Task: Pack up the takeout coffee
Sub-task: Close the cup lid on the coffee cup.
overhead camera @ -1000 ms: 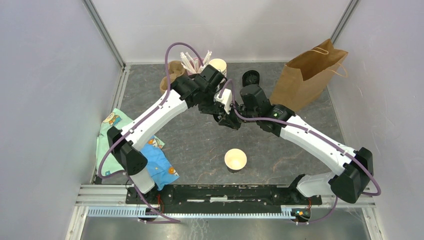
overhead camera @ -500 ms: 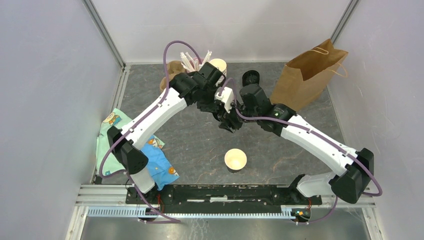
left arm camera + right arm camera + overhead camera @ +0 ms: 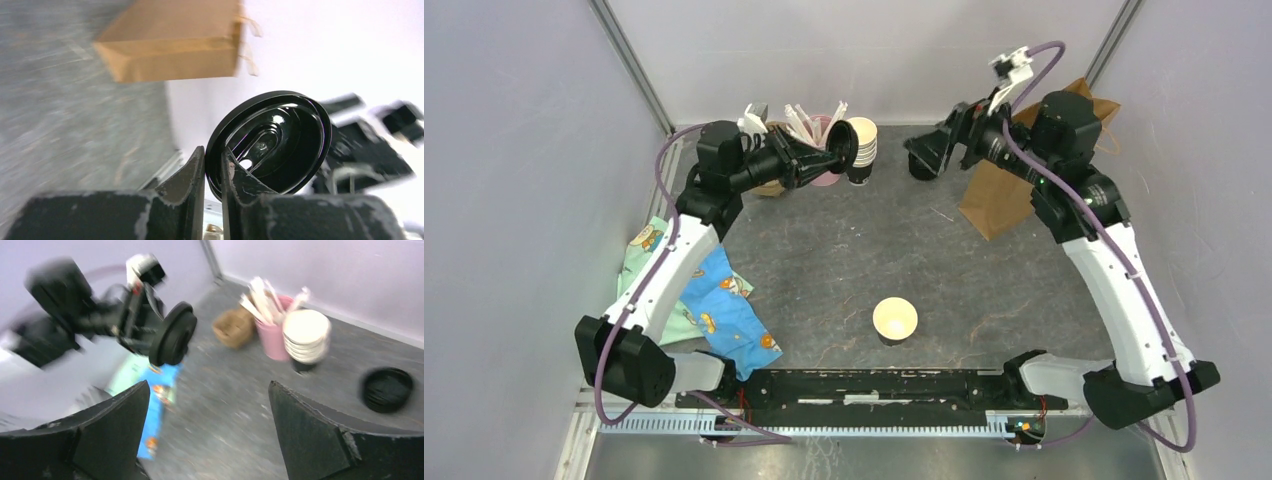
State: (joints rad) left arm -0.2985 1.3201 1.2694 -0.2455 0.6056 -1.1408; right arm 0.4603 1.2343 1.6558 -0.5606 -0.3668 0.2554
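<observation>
Grey table (image 3: 824,260); L end effector (image 3: 212,155) nips lid (image 3: 280,145), R end effector (image 3: 209,390) agape.

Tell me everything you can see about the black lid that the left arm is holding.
The black lid is round and glossy, plastic by its look, with a raised rim. The side facing the left wrist camera shows an oval recess and a small hole. It stands on edge in the air. The left pincer grips its rim between both fingers, and nothing else touches it. It hangs over the middle of the table, apart from the stack of cups.
</observation>
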